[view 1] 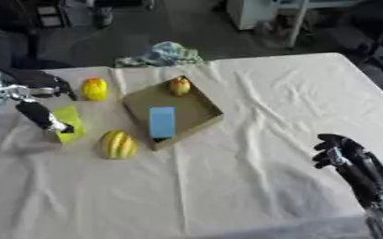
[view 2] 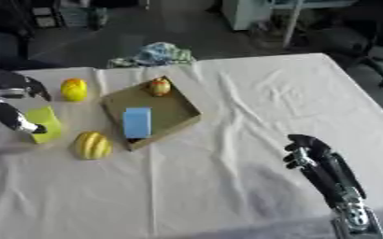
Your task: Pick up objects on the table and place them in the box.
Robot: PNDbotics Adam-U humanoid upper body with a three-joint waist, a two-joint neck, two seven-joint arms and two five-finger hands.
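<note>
Your left hand (view 1: 39, 116) is hovering at the left edge of the table (view 1: 252, 186), its fingers lying against a yellow-green block (view 1: 70, 123); you cannot tell from either view whether they are closing on the block or only touching it. The block is sitting just beside the hand, on its inner side.

Your right hand (view 2: 308, 151) is resting idle near the lower right corner, fingers curling and holding nothing. Wide bare cloth is lying all around this hand, reaching to the right and near edges of the table.

The box (view 1: 196, 108) is lying inward of the left hand and well apart from the right hand. A blue block (view 1: 162, 121) is standing up inside it, and a small yellow and red fruit (view 1: 179, 86) is sitting in its far corner.

A ribbed yellow fruit (view 1: 118, 144) is lying just nearer than the left hand, close to the box's near wall. A second yellow fruit (view 1: 94, 88) is sitting beyond the left hand, near the far edge. A crumpled cloth (view 1: 166, 53) is hanging over that far edge, beyond the box.
</note>
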